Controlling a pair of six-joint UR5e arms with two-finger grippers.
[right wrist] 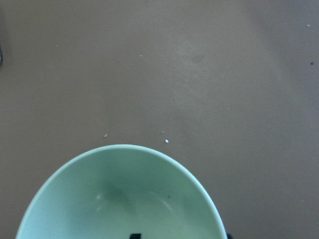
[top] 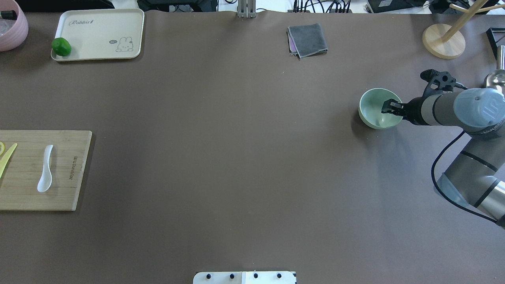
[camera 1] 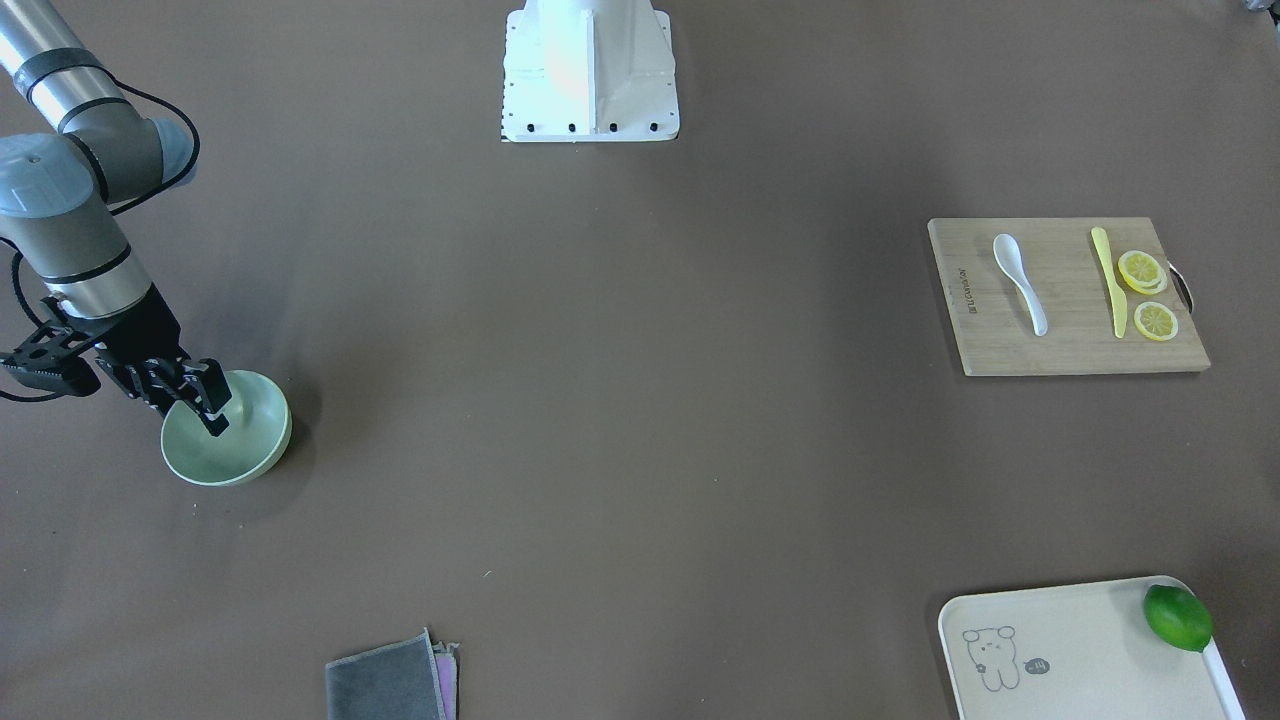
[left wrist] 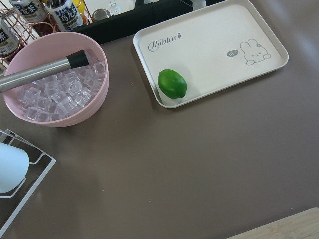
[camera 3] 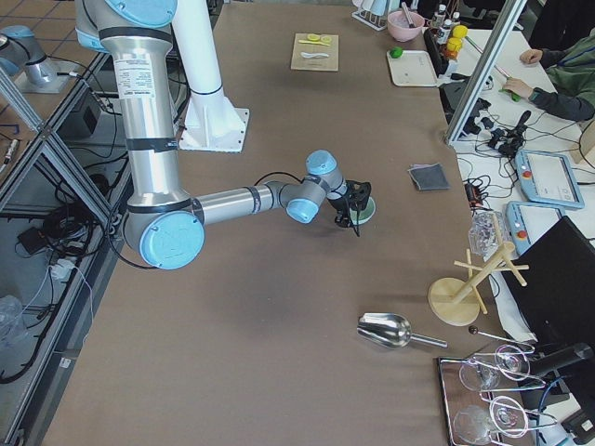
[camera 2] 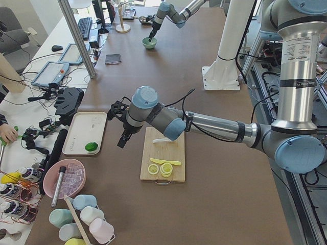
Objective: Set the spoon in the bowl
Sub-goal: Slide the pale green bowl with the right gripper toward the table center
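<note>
The white spoon (camera 1: 1020, 282) lies on a wooden cutting board (camera 1: 1070, 350), also seen from overhead (top: 45, 169). The mint-green bowl (camera 1: 240, 450) sits at the other end of the table (top: 373, 108) and looks slightly tilted. My right gripper (camera 1: 214, 405) is at its rim (top: 388, 107), one finger inside and one outside, closing on the rim. The right wrist view shows the bowl's inside (right wrist: 124, 199), which is empty. My left gripper (camera 2: 124, 139) hovers beside the board, near the tray. It shows only in the exterior left view, so I cannot tell its state.
A yellow knife (camera 1: 1108, 285) and lemon slices (camera 1: 1142, 270) share the board. A cream tray (camera 1: 1080, 650) holds a lime (camera 1: 1177, 617). A grey cloth (camera 1: 385, 685) lies at the operators' edge. A pink bowl of ice (left wrist: 55, 84) stands beside the tray.
</note>
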